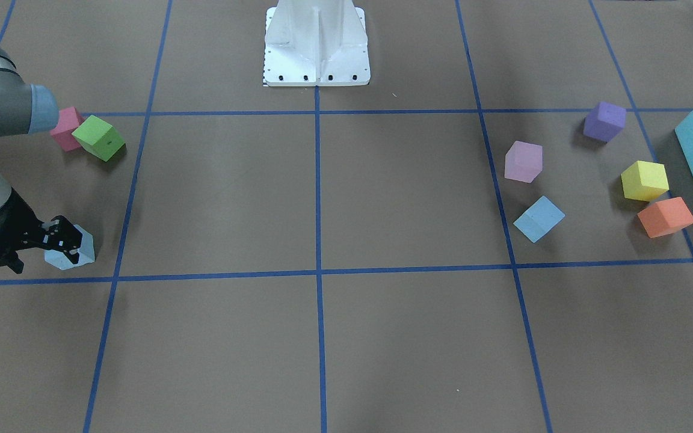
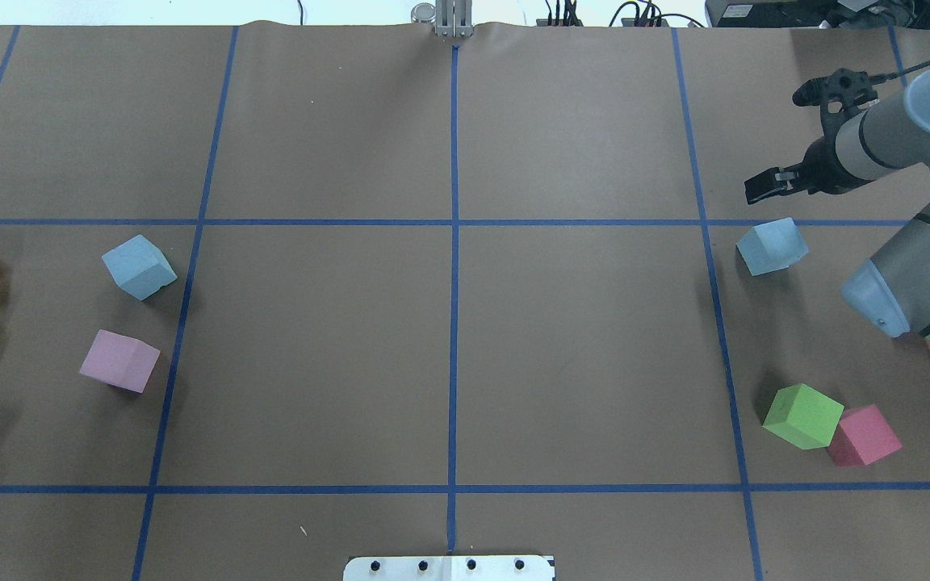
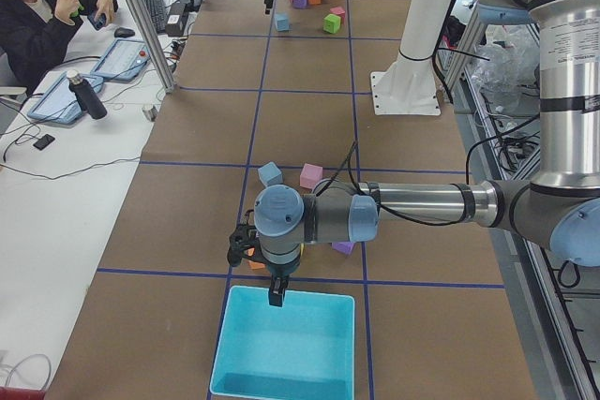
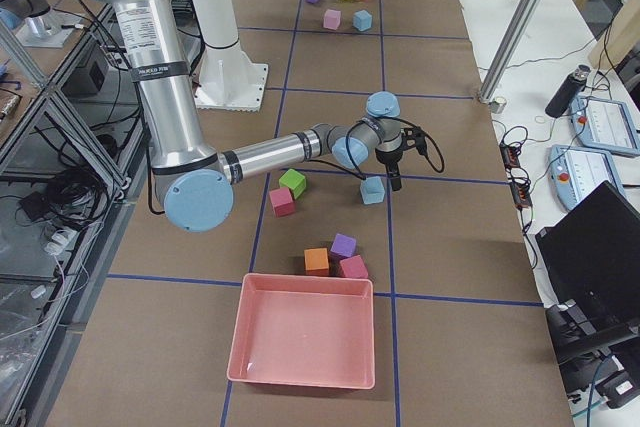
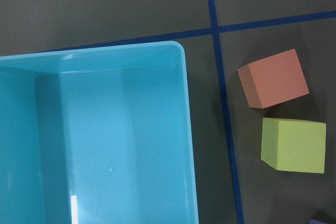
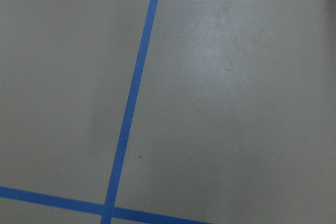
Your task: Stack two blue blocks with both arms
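Brown matte surface (image 2: 320, 363) gridded with blue tape lines (image 2: 454, 242); white desk (image 3: 56, 166) alongside, with seated operator (image 3: 37, 16). Arm labels unreadable. One light sky-blue foam cube (image 2: 139, 266) lies near the lilac foam cube (image 2: 119, 361). The other sky-blue foam cube (image 2: 772, 246) is near the right end effector (image 2: 764, 186), not touching. Left end effector (image 3: 274, 295) hangs over the turquoise box (image 3: 286, 344). Grip on both: empty; whether open or closed, cannot tell.

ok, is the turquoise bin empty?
Empty: the turquoise bin shows a bare floor in the exterior left view, and the left wrist view shows nothing inside either.
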Robot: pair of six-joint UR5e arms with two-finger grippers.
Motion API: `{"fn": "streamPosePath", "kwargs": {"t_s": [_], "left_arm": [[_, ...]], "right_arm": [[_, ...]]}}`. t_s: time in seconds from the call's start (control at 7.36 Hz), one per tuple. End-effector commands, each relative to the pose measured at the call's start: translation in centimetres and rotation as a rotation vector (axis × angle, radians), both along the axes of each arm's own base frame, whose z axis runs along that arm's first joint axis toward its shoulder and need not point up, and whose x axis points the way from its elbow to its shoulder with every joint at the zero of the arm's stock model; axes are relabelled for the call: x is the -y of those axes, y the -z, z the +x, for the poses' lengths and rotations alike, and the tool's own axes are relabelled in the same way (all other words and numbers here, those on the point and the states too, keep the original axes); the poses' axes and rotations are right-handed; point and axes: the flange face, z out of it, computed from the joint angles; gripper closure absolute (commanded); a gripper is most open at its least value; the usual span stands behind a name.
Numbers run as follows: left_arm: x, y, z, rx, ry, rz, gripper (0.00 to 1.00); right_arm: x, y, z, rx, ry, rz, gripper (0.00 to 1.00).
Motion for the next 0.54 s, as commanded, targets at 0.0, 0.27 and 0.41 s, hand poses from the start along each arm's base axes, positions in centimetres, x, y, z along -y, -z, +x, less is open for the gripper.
{"fn": "streamPosePath", "kwargs": {"t_s": [0.0,0.27,0.41], "left_arm": [[-0.1,-0.1,0.0,0.000,0.000,-0.002,0.02],[-0.1,-0.1,0.0,-0.001,0.001,-0.003,0.02],[-0.1,-0.1,0.0,-0.001,0.001,-0.003,0.02]], "right_arm": [[-2.3,-1.6,-1.3,-0.027,0.051,0.007,0.00],[-3.3,-2.6,-1.9,-0.045,0.079,0.009,0.00],[-4.1,-3.4,-2.5,-0.063,0.097,0.010,0.00]]}}
